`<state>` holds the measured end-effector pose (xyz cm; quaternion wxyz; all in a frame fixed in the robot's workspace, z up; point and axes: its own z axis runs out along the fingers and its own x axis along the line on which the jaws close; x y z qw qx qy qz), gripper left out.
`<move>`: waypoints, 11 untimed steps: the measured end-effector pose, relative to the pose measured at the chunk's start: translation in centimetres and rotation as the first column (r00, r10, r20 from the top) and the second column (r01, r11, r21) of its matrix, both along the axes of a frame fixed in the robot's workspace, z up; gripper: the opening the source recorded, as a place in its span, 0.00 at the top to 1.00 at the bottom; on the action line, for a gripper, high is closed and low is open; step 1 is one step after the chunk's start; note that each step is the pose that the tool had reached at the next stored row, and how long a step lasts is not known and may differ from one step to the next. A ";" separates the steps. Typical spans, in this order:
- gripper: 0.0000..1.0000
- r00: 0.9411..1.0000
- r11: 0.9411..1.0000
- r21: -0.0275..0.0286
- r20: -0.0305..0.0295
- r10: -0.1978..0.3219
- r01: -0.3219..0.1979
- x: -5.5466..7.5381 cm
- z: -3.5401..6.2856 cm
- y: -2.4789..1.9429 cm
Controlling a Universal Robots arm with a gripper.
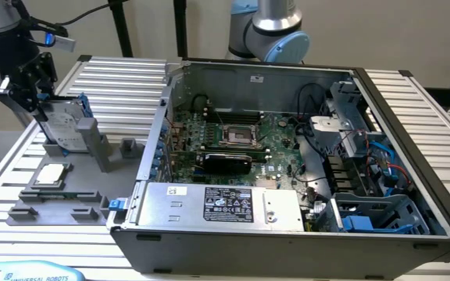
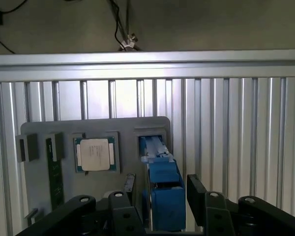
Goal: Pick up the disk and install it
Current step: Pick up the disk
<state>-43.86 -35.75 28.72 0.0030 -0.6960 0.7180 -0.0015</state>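
The black two-fingered gripper (image 2: pixel 162 191) is standing wide open, its fingers straddling the flat silver-grey disk (image 2: pixel 161 167) in its bright blue plastic carrier, with a slight gap showing on each side. The disk is standing on edge in a slot of the grey plastic fixture plate (image 2: pixel 39 129) on the ribbed aluminium desk (image 2: pixel 236 147). A small square silver processor chip (image 2: pixel 95 154) is lying on that plate beside it.

Ribbed satin aluminium bench (image 1: pixel 119 82), matt grey plastic fixture (image 1: pixel 92 175), disk (image 1: pixel 61 126) of silver metal in smooth blue plastic carrier (image 2: pixel 164 187), chip (image 2: pixel 95 154) with dull metal lid
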 end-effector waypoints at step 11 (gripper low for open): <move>0.46 1.000 1.000 0.000 0.000 0.004 -0.004 -0.2 -0.01 0.14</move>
